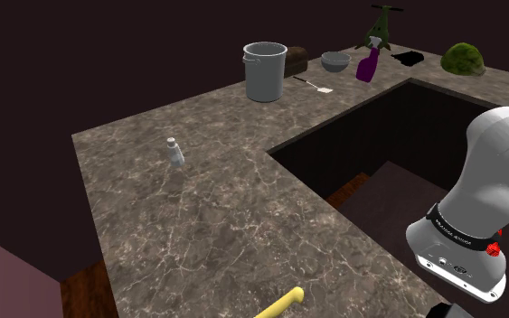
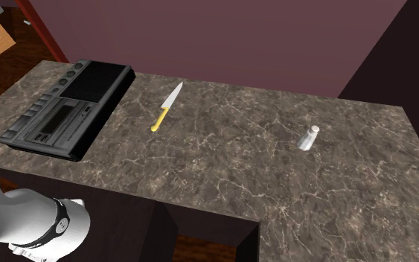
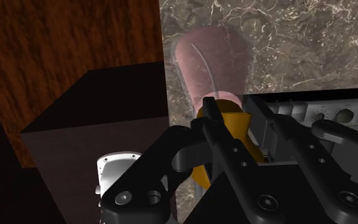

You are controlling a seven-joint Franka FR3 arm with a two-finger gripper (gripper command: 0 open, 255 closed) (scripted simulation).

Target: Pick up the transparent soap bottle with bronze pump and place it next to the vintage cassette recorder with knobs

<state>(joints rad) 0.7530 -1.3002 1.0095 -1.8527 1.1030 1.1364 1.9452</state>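
Note:
A see-through, pinkish soap bottle with a bronze-gold pump lies along my gripper, pump end nearest the hand. The black fingers clasp it at the pump, and the marbled counter shows through its body. The bottle hangs over the counter. Just beside the gripper is the dark cassette recorder with a row of knobs. In the second exterior view the recorder lies flat at the counter's left end, with my white arm below it.
A yellow-handled knife lies to the right of the recorder, and a small white shaker stands further right. At the far end in the shoulder view are a grey pot, a bowl and a purple spray bottle. Wood floor lies beyond the counter's edge.

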